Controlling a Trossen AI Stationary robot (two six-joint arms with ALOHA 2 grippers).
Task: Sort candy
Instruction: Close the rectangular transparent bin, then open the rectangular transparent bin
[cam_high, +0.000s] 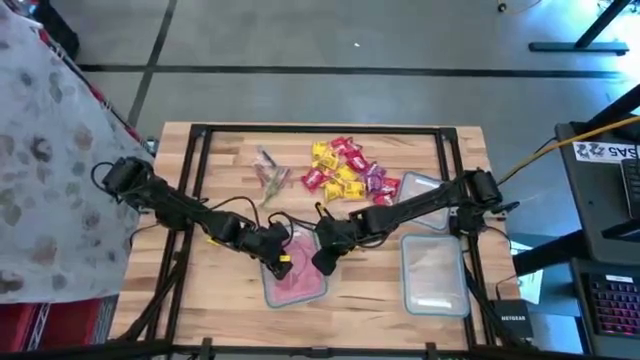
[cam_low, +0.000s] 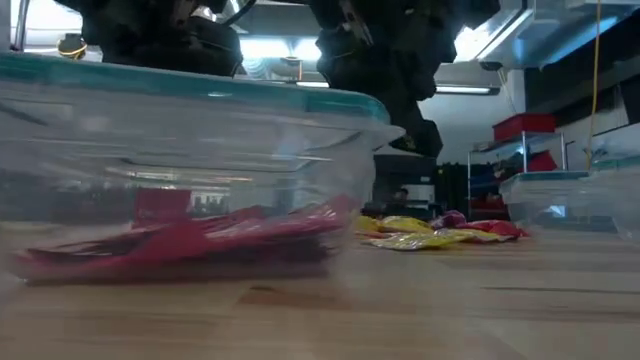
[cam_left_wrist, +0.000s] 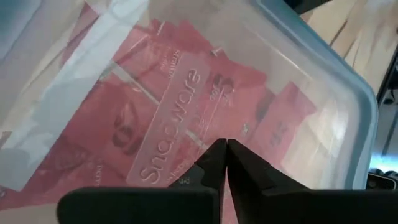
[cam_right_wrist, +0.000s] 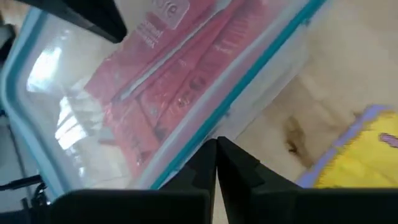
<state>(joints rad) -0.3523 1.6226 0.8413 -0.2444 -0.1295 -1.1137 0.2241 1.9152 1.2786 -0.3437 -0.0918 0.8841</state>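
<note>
Clear container (cam_low: 180, 180) of red candy (cam_low: 200, 240) on the wooden table (cam_low: 450, 300), both pincers (cam_left_wrist: 225, 163) (cam_right_wrist: 216, 163) pressed together above, shelving (cam_low: 520, 160) behind.

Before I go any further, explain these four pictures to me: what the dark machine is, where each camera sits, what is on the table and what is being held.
The machine is a robot with two dark jointed arms at a wooden table. One picture looks straight down from above, one looks level across the tabletop, and two come from cameras on the wrists.

On the table lies a pile of wrapped candy, red, yellow and purple, with a few pale pieces apart from it. A clear tub near the front holds red candy. Two more clear tubs sit on the right side.

The left gripper hangs over the tub of red candy, fingers shut, with nothing visible between them. The right gripper is beside that tub's rim, also shut and holding nothing visible.
</note>
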